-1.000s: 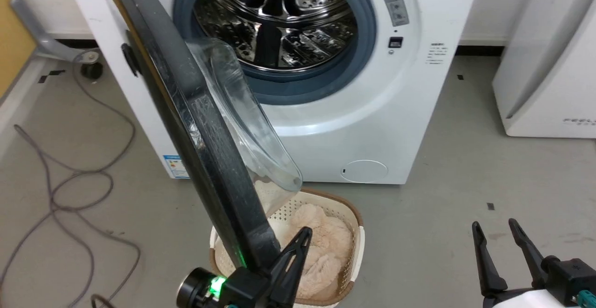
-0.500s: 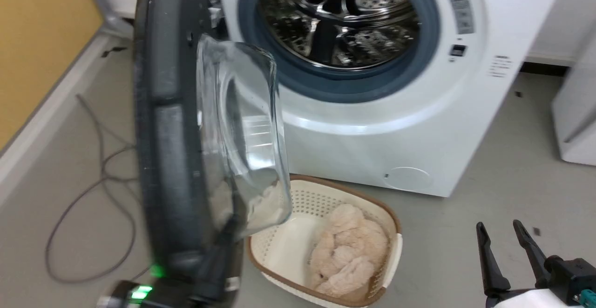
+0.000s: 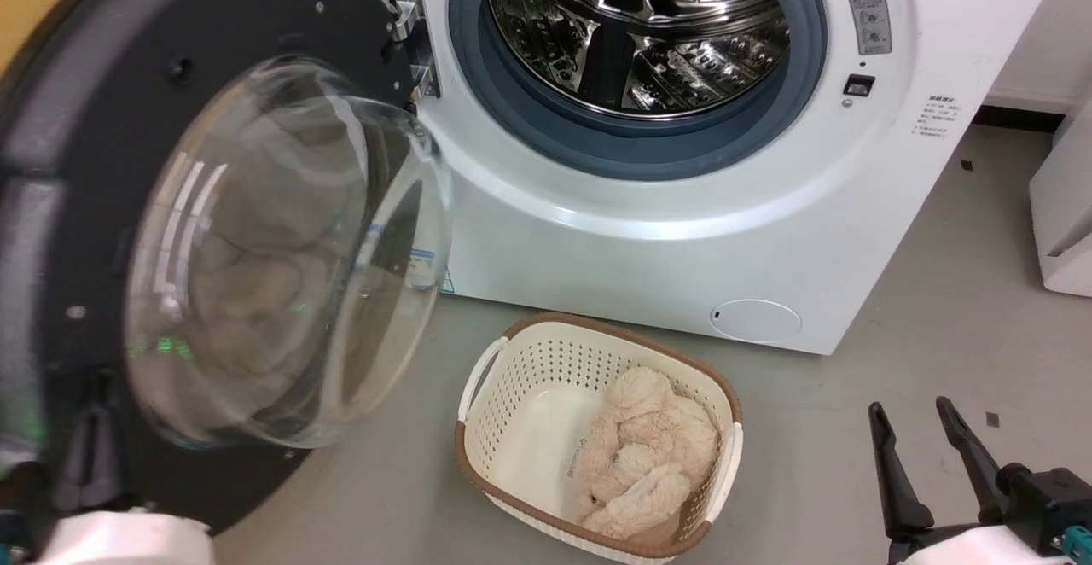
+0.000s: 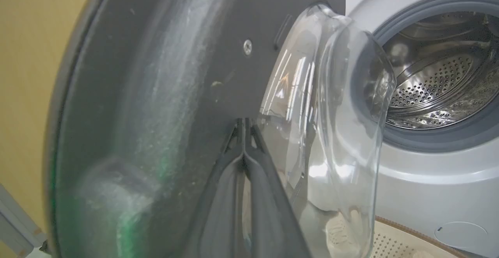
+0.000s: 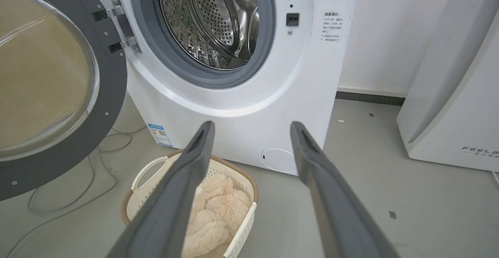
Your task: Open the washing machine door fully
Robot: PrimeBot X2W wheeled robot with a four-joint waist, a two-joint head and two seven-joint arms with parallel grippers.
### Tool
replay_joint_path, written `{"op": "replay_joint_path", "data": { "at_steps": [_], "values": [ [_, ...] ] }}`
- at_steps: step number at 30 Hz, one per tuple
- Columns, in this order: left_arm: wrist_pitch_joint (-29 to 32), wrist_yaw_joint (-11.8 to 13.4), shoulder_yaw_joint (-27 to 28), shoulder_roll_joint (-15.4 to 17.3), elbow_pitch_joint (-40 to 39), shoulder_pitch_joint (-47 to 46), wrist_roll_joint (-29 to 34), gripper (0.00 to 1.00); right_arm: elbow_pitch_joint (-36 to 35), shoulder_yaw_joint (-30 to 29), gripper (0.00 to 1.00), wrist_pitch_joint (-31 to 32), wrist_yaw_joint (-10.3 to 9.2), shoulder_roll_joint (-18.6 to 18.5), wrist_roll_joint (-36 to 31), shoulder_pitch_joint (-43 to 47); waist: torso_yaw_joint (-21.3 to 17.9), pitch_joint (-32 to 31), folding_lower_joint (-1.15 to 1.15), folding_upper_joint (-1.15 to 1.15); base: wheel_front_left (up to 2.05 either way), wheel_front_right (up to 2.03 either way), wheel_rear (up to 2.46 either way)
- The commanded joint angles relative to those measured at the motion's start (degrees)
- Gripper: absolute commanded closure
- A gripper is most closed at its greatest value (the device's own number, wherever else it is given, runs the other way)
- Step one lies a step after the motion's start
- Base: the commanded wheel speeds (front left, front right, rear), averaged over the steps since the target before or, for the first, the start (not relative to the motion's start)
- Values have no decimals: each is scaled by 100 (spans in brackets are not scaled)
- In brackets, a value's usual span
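Head view: shows the washing machine door [image 3: 281,249] swung far out to the left of the washing machine [image 3: 640,232], hanging on its metal hinge [image 3: 414,36], inner face and bulging glass bowl turned toward the camera. Leaves the mouth wide open, with the grey rubber ring [image 3: 648,151] and perforated steel drum [image 3: 640,27] bare to see. Finds a cream basket [image 3: 589,347] on the floor just before the machine, below the small round filter cover [image 3: 755,320], holding a heap of pale fluffy fabric [image 3: 648,454]. Catches the right gripper [image 3: 909,409] at the lower right, well apart from the door, fingers spread and holding nothing. From the left wrist, looks along the left gripper [image 4: 243,123], fingers pressed together with nothing between them, tips lying at the door's black inner face just beside the glass bowl; cannot tell whether touching. From the right wrist, takes in door, open drum, basket, a blue label [image 5: 159,134] low on the machine's side, a grey cable [image 5: 78,195] on the floor and a white appliance [image 5: 448,113] off to the side
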Motion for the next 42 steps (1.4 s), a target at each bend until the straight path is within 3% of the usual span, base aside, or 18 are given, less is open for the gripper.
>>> {"op": "replay_joint_path", "data": {
  "at_steps": [1, 14, 19, 24, 27, 28, 29, 33, 42],
  "values": [
    [-76, 6, 184, 92, 226, -157, -116, 100, -25, -13, 0, 12, 5, 15, 15, -68, -14, 12, 0, 0, 0, 0, 0],
    [-561, -186, 886, 434, 1700, -592, -567, 100, -48, -13, 0, 35, 5, 15, 13, -67, -166, 14, 0, 0, 0, 0, 0],
    [-641, -237, 857, 351, 1605, -406, -542, 100, -28, -3, 0, 45, 5, 15, 19, -20, -202, -80, 0, 0, 0, 0, 0],
    [-501, -142, 562, 37, 1089, 100, -440, 100, -23, 6, 0, 68, 5, 15, 50, 58, -218, -236, 0, 0, 0, 0, 0],
    [-312, -143, 183, -139, 665, 399, -289, 53, -57, -6, 0, 91, 5, 15, 16, 113, -217, -297, 0, 0, 0, 0, 0],
    [-243, -153, 43, -191, 548, 473, -239, 13, -72, -4, 0, 101, 5, 15, 5, 126, -222, -309, 0, 0, 0, 0, 0],
    [-192, -149, -81, -227, 448, 530, -170, 0, -89, 0, 0, 109, 5, 15, -13, 134, -233, -320, 0, 0, 0, 0, 0],
    [-100, -89, -632, -352, 130, 630, 250, 0, -174, 22, 0, 159, 5, 15, -102, 161, -304, -364, 0, 0, 0, 0, 0],
    [118, -378, -1365, -481, 115, 166, 422, 0, -567, 113, 0, 358, 5, 15, -250, 230, -675, -464, 0, 0, 0, 0, 0]
  ]
}}
